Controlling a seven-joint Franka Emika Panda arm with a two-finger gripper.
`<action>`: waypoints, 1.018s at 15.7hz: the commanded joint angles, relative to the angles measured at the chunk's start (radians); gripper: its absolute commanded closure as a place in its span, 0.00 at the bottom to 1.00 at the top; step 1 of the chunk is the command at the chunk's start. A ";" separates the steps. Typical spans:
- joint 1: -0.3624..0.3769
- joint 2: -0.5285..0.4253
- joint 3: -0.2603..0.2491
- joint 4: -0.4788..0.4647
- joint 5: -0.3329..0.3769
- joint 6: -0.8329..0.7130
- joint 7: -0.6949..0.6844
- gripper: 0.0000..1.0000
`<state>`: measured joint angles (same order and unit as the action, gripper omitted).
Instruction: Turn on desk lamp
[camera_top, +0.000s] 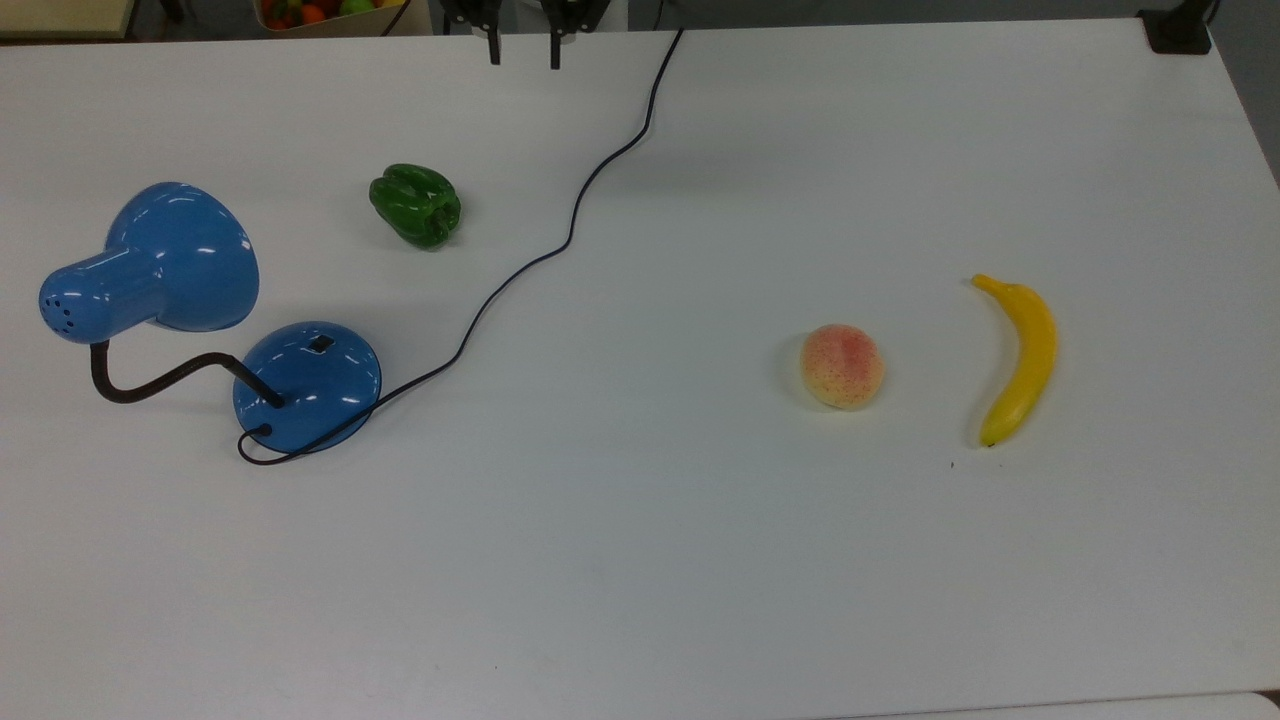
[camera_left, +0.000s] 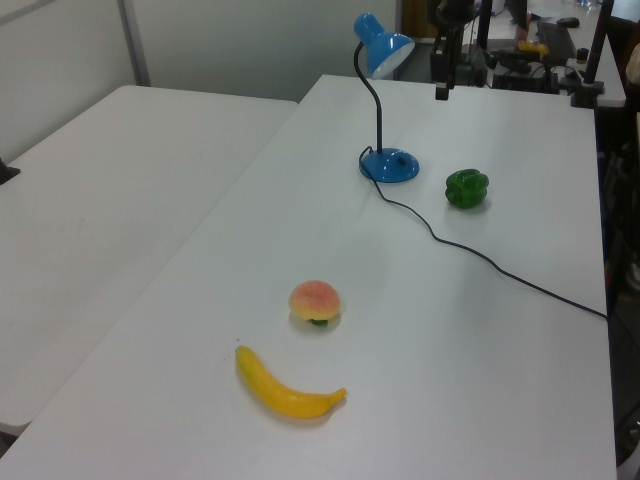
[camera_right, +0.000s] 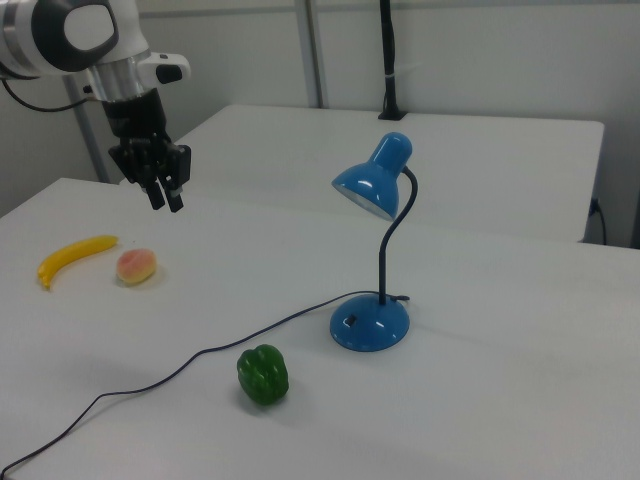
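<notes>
Gripper: the gripper (camera_top: 522, 45) is hanging at the far table edge in the top view, fingers a narrow gap apart and holding nothing — high over the table (camera_right: 520, 400) in the right view.
Desk lamp: the desk lamp (camera_top: 308, 385) is standing at the top view's left, shade (camera_right: 366, 190) unlit, well apart from the gripper.
Switch: the small black switch (camera_top: 320, 343) is sitting on the domed base, on the side facing the green pepper (camera_top: 416, 205).
Cord: the black cord (camera_top: 560, 245) is snaking from the base toward the far edge.
Doing it well: I judge the approach is only beginning — coming down from above, one fingertip on the switch, pressing gently so the base is not sliding, clearing pepper and cord.
</notes>
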<state>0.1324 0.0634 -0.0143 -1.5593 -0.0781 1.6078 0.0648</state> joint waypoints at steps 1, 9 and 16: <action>-0.004 -0.011 -0.007 -0.007 0.014 -0.015 -0.043 1.00; -0.048 -0.005 -0.007 -0.011 0.008 -0.006 -0.049 1.00; -0.114 0.006 -0.007 -0.185 -0.006 0.135 -0.030 1.00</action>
<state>0.0472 0.0802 -0.0161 -1.6490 -0.0805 1.6653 0.0411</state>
